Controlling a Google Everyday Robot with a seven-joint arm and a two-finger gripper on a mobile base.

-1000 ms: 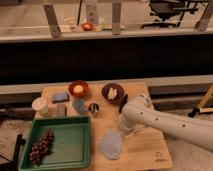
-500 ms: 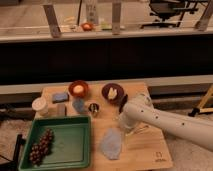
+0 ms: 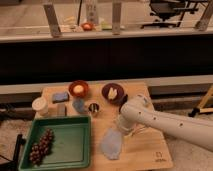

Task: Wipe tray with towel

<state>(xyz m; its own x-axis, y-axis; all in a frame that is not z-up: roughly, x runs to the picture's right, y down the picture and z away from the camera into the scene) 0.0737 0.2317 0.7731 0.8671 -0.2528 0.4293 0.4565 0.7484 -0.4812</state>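
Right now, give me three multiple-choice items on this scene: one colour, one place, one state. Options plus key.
1. What colour is the rectangular plastic tray?
A. Red
B. Green
C. White

2. Where is the gripper?
A. Inside the tray
B. At the top edge of the pale blue cloth towel, right of the tray
C. Left of the tray

3. What state is the tray in?
A. Bare
B. Holding a bunch of dark grapes
C. Covered by the towel

Key:
1 B: its walls and floor are green.
2 B: the arm ends just above the towel, right of the tray.
3 B: the grapes lie in its left part, and the towel lies outside on the table.
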